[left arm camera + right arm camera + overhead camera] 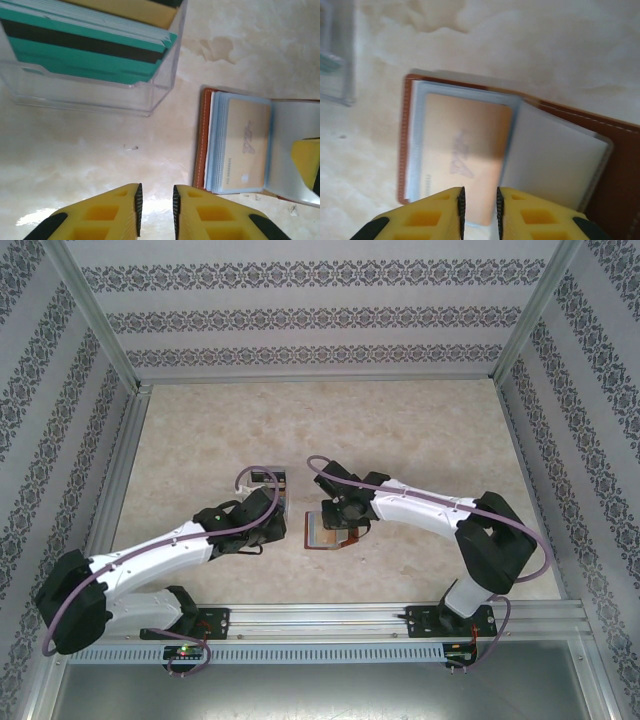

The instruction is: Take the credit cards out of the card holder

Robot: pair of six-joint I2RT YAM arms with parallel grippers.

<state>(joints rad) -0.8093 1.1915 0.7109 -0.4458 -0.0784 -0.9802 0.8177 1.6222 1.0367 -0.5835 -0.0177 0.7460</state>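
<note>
Card holder [545, 150] under barely-open right pincer [479, 196]

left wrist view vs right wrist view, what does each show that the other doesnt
Left wrist: teal and yellow cards in the clear tray, and a yellow fingertip of the right gripper over a sleeve of the card holder. Right wrist: the holder's brown right flap with white stitching. Both: the open holder, a tan credit card in its blue-grey sleeves, the marbled table.

Lab test cell: aluminium frame [95, 315], patterned wallpaper panels [300, 320], marble-look tabletop [400, 430].
</note>
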